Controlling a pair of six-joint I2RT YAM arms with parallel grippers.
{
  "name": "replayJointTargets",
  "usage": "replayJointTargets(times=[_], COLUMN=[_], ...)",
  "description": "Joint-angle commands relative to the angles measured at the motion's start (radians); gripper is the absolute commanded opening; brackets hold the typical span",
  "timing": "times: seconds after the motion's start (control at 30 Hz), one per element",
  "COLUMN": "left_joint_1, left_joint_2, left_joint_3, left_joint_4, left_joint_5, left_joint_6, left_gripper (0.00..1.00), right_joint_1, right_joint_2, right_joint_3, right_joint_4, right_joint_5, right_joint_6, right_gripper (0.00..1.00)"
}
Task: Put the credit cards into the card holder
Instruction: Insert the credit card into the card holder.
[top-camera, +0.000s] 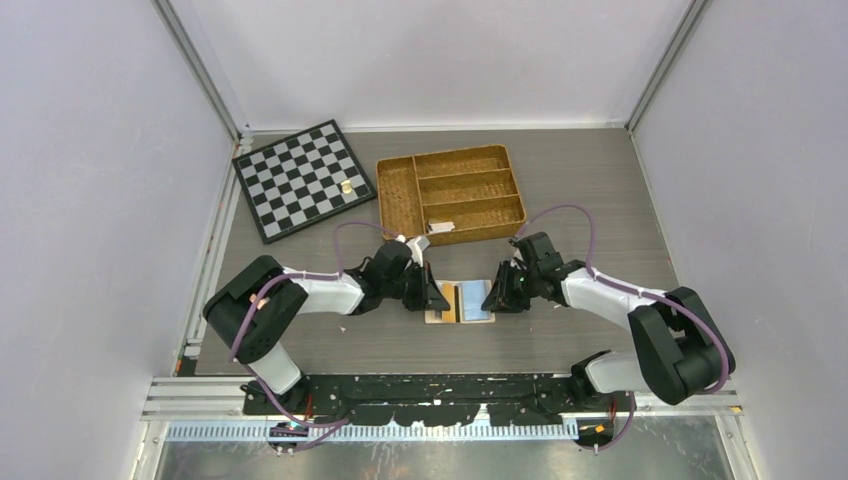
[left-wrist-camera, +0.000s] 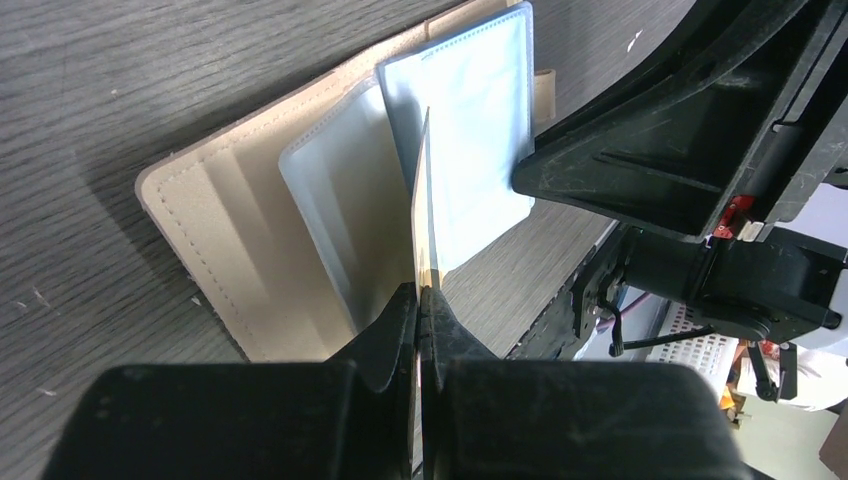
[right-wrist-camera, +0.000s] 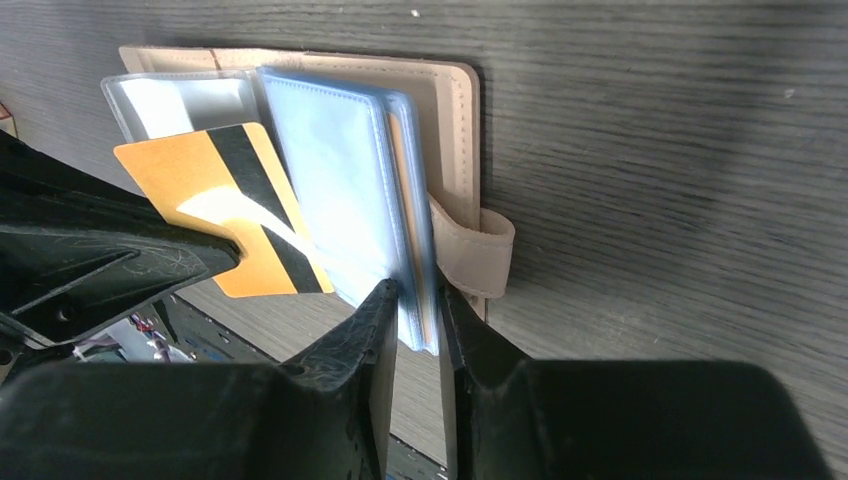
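Near the front middle of the tabletop (top-camera: 600, 200), between the two arms, the card holder (top-camera: 460, 302) lies open and flat with its beige cover down and its clear sleeves (right-wrist-camera: 330, 180) fanned upward. On its left, the left end effector (left-wrist-camera: 420, 295) is clamped tight on an orange card (right-wrist-camera: 225, 205) with a dark stripe. In the left wrist view the card stands on edge, reaching over the open holder toward the sleeves; whether its far edge has entered a sleeve cannot be told. On the right, the right end effector (right-wrist-camera: 415, 295) has its jaws narrow, one finger on each side of the near edge of the sleeve stack, just beside the snap tab (right-wrist-camera: 480, 250) that curls off the cover's edge; whether the fingers already pinch the sleeves cannot be told. Farther back on the tabletop, a wicker tray (top-camera: 448, 155) with dividers sits behind the holder, and a chessboard (top-camera: 300, 180) lies tilted to its left.
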Motion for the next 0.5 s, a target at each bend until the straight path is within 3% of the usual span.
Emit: replayJointTargets(times=[0.0,0.17,0.47], left_joint_1=[0.0,0.002,0.012], left_joint_2=[0.021,0.04,0.078], left_joint_3=[-0.009,-0.008,-0.033], left_joint_4=[0.032,0.042,0.087], left_joint_5=[-0.001,0.009,0.011], left_joint_6=[0.015,0.0,-0.069], left_gripper=[0.0,0.0,0.0], right_joint_1=[-0.003,-0.003,-0.004], right_joint_2=[0.023,0.052,0.102], right_joint_3=[-0.006,0.0,0.01], right_joint_4=[0.041,0.002,-0.026], right_joint_5=[-0.006,0.048,0.082], right_joint_6=[0.016,0.022,0.024], right_gripper=[0.22,0.1,0.03])
